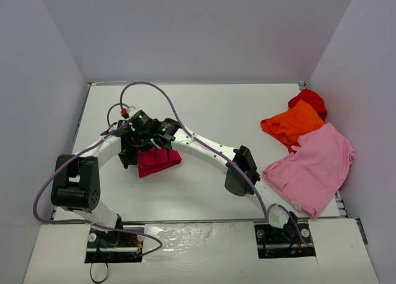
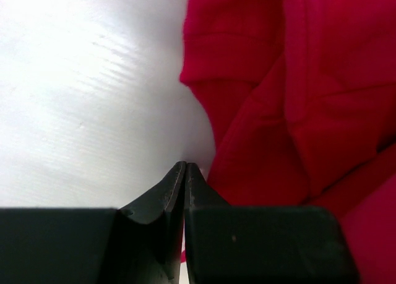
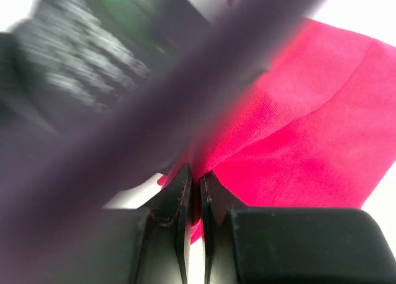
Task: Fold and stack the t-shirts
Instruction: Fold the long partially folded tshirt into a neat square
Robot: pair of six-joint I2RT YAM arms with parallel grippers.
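Both arms reach to the left-centre of the counter and meet over the crimson t-shirt, which lies there folded into a small packet.

Left pincer: fingers pressed together, tips down at the white counter, right at the left edge of the crimson cloth. We cannot tell whether any cloth is caught between them.

Right pincer: fingers drawn almost together. We see crimson cloth in the narrow slit between them and read this as a clamp on a fold of the shirt. A blurred purple cable crosses this view, with the left arm's dark wrist body behind it.

Other shirts lie well apart, on the right side of the counter:
- The light pink t-shirt is spread loosely, nearest the right arm's base.
- The orange t-shirt is crumpled just behind it and touches it.
- The bright red t-shirt is bunched farthest back, partly under the orange.
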